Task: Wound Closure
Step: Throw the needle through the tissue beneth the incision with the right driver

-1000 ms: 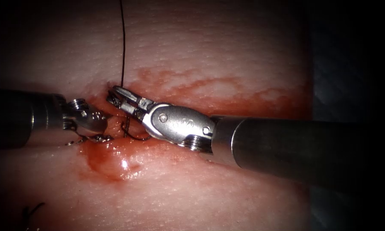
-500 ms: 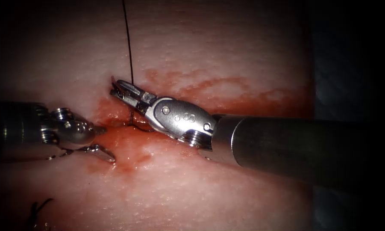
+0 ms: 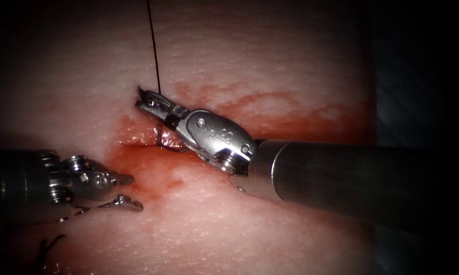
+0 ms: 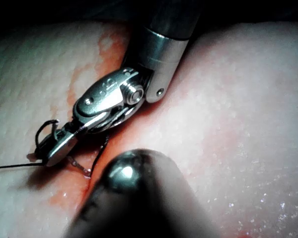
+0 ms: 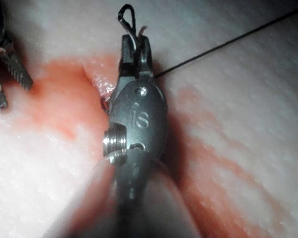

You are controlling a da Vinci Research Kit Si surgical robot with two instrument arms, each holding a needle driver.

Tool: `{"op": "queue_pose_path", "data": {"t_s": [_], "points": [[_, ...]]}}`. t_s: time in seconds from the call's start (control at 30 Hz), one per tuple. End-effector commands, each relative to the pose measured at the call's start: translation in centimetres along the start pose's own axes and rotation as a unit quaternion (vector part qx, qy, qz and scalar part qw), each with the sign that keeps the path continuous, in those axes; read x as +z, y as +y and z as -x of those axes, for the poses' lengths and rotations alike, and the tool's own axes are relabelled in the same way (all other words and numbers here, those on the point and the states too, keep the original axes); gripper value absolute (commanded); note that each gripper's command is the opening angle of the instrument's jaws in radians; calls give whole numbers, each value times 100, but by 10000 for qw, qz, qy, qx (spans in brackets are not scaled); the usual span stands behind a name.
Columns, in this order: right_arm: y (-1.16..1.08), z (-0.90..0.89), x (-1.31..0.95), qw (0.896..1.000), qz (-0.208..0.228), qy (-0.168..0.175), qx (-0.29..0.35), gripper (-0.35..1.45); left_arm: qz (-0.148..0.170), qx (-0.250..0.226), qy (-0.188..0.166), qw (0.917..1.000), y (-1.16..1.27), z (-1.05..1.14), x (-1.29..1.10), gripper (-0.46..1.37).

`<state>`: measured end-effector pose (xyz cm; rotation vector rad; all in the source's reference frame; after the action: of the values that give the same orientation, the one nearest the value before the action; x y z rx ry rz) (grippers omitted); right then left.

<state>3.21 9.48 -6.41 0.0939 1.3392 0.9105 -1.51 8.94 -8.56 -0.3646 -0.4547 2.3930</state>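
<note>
L claw [image 3: 130,192]: jaws apart at a medium gap, holding nothing. It sits on the left of the cut [image 3: 137,143], low and clear of it, over tissue [image 3: 265,61] at the edge of the red fluid [image 3: 147,173]. 1 s ago it was right at the cut's left end, and it has backed off down and left since. In the R wrist view the L claw [image 5: 15,96] shows the same: toothed jaws spread, nothing between them, apart from the R tool.

R claw [image 3: 145,98]: jaws closed tight on the needle [image 3: 174,147], gripped near its thread end as far as I can tell. A short dark bent bit sticks out past the jaw tips. Thread drops under the tool to the cut. Can't tell if the point is in the tissue; the tool body hides that stretch. The claw tip lies just above the cut's upper edge, toward its left end, shaft coming in from the right. It has shifted a little up since 1 s ago.

L wrist view: R claw [image 4: 52,156] closed, and thread runs from the jaws down to the wet cut edge.

R wrist view: R claw [image 5: 134,42] closed, dark loop beyond its tips.

Thread [image 3: 154,51] runs taut and straight from the R claw's tip up out of view, also seen as thread [image 4: 10,166] and thread [image 5: 228,44], off the tissue surface.

Cut ends [image 3: 46,249] lie on the tissue far lower left, well apart from both tools.
</note>
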Motion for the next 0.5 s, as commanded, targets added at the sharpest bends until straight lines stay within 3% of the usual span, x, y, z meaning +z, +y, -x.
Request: {"op": "queue_pose_path", "data": {"t_s": [0.03,0.33,0.5], "points": [[0,0,1,9999,-6,-23,107,-35,13,-25,45,10000,3,3,1,19],[6,-4,5,9996,-10,-147,238,-35,48,-33,139,9999,11,17,15,10],[13,-5,8,9996,22,-181,237,-35,111,-28,382,9992,12,20,21,7]]}}
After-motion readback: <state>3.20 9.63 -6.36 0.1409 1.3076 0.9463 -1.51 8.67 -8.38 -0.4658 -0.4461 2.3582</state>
